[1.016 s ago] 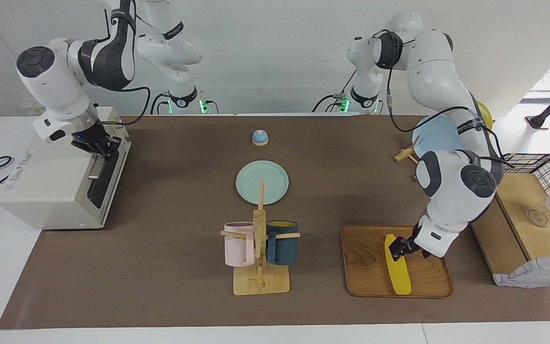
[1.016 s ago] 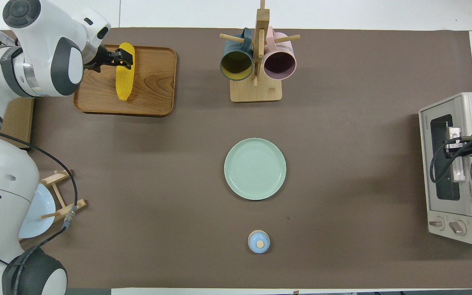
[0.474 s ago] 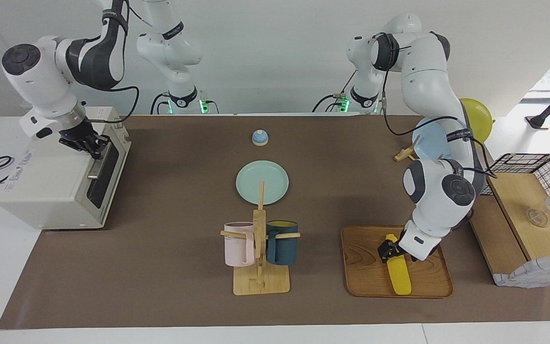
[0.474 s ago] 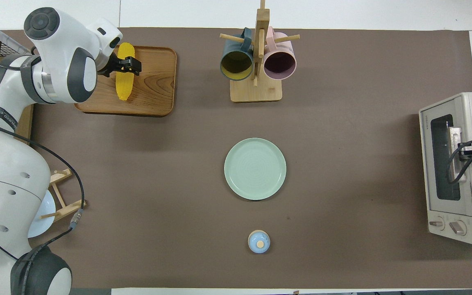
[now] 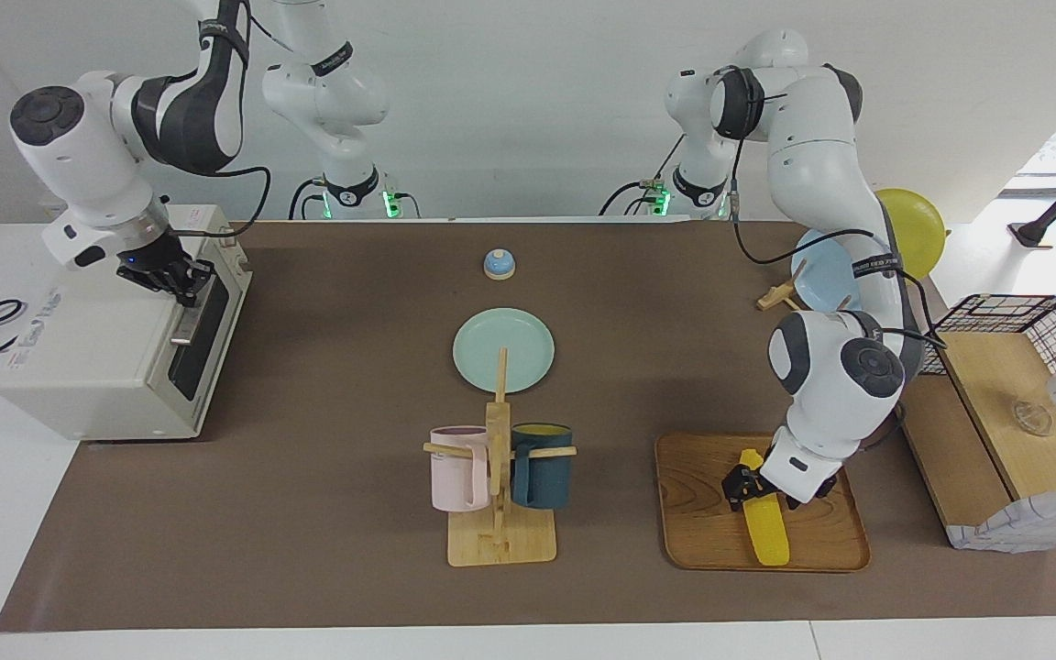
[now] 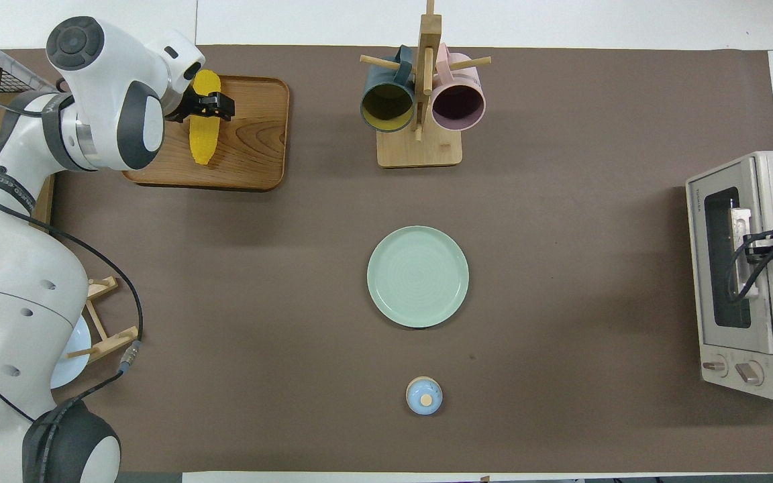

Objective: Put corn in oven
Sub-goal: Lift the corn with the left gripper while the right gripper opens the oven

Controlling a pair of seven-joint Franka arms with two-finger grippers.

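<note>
At the right arm's end of the table I see my right gripper (image 5: 181,280) down at the handle on the oven (image 5: 115,348) door, though I cannot tell how its fingers stand. Farther out, my left gripper (image 5: 748,484) is open over the corn (image 5: 764,521), which lies on the wooden tray (image 5: 702,513).

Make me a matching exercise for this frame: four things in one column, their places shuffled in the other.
Things:
1. corn
2. pink mug
3. left gripper
4. right gripper

Places:
A. at the oven door's handle
B. lying on the wooden tray
C. hanging on the mug rack
D. at the corn, over the tray

Pairs: 1-B, 2-C, 3-D, 4-A
</note>
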